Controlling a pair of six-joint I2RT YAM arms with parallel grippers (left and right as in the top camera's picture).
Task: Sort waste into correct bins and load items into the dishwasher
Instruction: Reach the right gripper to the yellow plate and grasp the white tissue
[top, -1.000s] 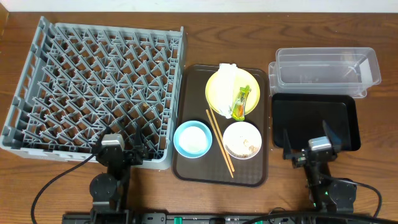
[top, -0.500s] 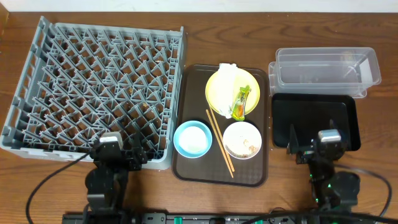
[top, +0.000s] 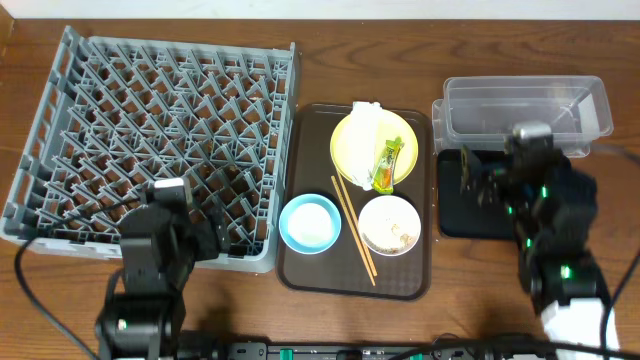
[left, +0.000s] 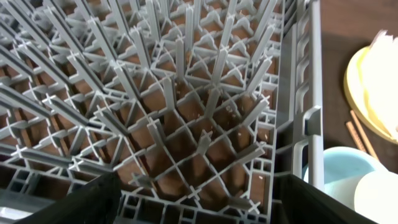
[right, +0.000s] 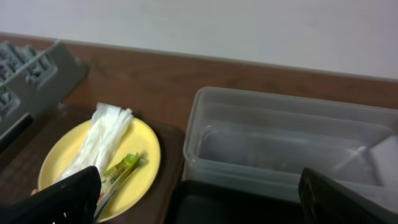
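Both left gripper (left: 194, 206) and right gripper (right: 202, 199) are held wide open, presumably readied for the wrapper (top: 386, 162) near the far edge.

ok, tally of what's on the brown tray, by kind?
Plates: 1, the yellow plate
Bowls: 2, the light-blue bowl and the white bowl
Chopstick pairs: 1, the chopsticks
Wrappers: 1, the snack wrapper
Napkins: 1, the napkin
Total: 6, not counting the scraps in the white bowl

Both grippers (top: 150, 268) are black with silver-grey wrist caps (top: 168, 189).
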